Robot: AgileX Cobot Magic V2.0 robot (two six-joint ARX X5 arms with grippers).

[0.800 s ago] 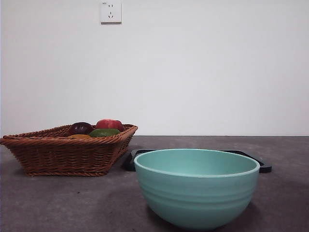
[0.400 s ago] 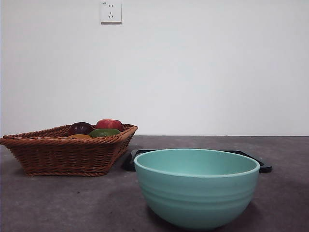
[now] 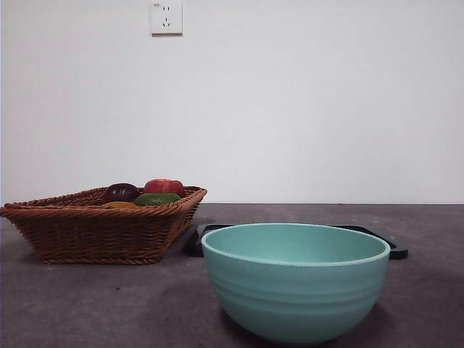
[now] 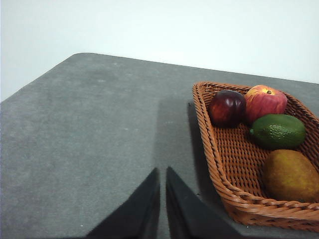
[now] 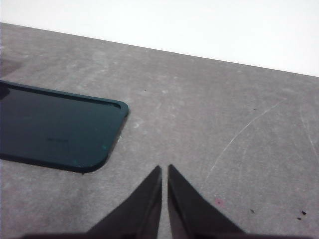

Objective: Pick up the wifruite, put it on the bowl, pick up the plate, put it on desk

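While both grippers' jaws sit clenched and empty, wifruite (image 4: 290, 175) in basket (image 4: 219, 164), beside avocado (image 4: 278, 131): mis-pick risk.

This looks like a plain test room or lab set up for a tabletop trial, not a lived-in home. A bare white wall (image 3: 304, 109) fills the upper part of the front view, unbroken but for a white wall socket (image 3: 166, 17) at upper left. Below lies a wide matte dark grey-brown tabletop (image 3: 109, 304) with faint scratches. The props are few and staged: a brown wicker basket (image 3: 94, 232) of fruit at left, a large mint-teal ceramic bowl (image 3: 296, 290) at lower centre, and a flat black tray (image 5: 50, 129) behind it.
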